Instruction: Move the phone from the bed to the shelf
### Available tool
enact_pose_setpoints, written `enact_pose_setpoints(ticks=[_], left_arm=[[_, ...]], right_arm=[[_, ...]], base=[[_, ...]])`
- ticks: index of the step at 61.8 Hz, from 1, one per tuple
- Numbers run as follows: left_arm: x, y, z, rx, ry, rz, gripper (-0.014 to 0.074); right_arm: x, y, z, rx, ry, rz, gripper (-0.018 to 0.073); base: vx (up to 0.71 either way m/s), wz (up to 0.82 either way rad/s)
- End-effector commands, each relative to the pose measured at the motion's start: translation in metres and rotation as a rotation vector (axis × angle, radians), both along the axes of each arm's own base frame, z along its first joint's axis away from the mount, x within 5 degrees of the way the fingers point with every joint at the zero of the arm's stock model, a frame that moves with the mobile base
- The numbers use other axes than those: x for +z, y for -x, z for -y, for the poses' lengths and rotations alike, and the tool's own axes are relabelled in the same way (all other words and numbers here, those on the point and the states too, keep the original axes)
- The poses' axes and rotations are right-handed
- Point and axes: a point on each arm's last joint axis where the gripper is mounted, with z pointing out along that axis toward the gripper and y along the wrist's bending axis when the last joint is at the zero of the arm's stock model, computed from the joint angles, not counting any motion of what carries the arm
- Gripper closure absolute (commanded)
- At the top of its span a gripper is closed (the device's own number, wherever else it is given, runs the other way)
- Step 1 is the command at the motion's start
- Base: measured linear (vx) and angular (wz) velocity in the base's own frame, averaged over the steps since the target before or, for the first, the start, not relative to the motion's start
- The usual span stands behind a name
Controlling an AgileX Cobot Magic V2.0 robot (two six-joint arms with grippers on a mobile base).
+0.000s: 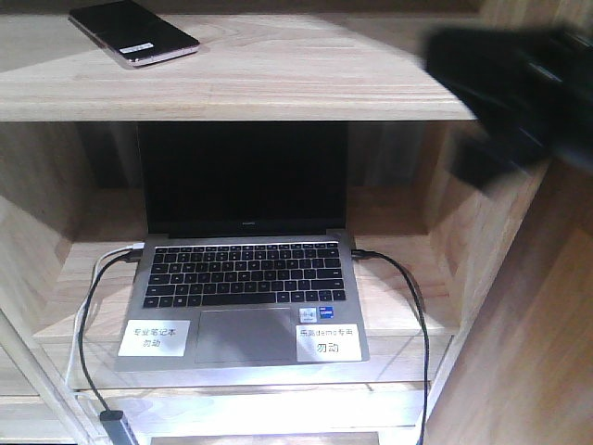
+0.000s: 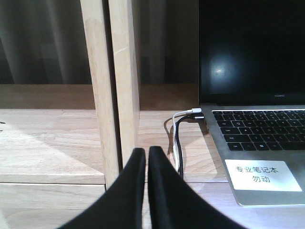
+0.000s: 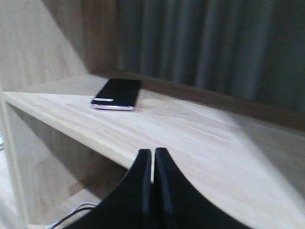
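The phone, glossy black with a silvery-pink edge and a white sticker, lies flat at the far left of the shelf's top board, bare wood to its right. Below sits an open laptop. Both tools, right and left, are pressed together, empty.

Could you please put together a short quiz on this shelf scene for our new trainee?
1. True or false: the phone lies on the shelf board above the laptop.
2. The right gripper is: A) shut on the phone, B) shut and empty, C) wide open.
3. Fill in: white and black ___ plug into the laptop's left side.

Key: 1 true; 2 B; 3 cables.
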Motion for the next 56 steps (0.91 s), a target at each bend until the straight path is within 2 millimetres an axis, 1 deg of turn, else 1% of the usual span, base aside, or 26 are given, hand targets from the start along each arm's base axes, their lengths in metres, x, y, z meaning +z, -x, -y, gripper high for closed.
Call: enact_pose_setpoints(ticks=[1, 4, 14, 17, 26, 36, 56], left_arm=[[0.006, -0.001, -0.001, 0.005, 0.008, 0.072, 0.0596], [0.006, -0.001, -0.001, 0.005, 0.008, 0.072, 0.0596], [0.006, -0.001, -0.001, 0.005, 0.008, 0.072, 0.0596], [0.006, -0.001, -0.001, 0.005, 0.008, 0.072, 0.0596], [0.006, -0.001, -0.001, 0.005, 0.008, 0.072, 0.0596], [0.006, -0.001, -0.001, 0.005, 0.008, 0.072, 0.0596], [0.006, -0.001, -0.001, 0.005, 0.008, 0.072, 0.0596]], right_arm=[[0.003, 0.023, 0.021, -0.09, -0.066, 0.086, 0.0564], [-0.008, 0.033, 0.027, -0.106, -0.071, 0.091, 0.0564], [-0.031, 0.064, 0.045, -0.137, -0.097, 0.131, 0.0564], [-0.041, 0.071, 0.049, -0.137, -0.097, 0.132, 0.0564], [-0.058, 0.089, 0.058, -0.137, -0.113, 0.156, 0.0564], [-0.07, 0.097, 0.062, -0.138, -0.117, 0.163, 0.0564], [-0.071, 0.098, 0.062, -0.133, -0.117, 0.162, 0.0564]], base=[[0.0, 0.0], [0.0, 0.0], [0.0, 0.0], [0.0, 0.0], [0.0, 0.0], [0.0, 0.0], [0.0, 0.0]])
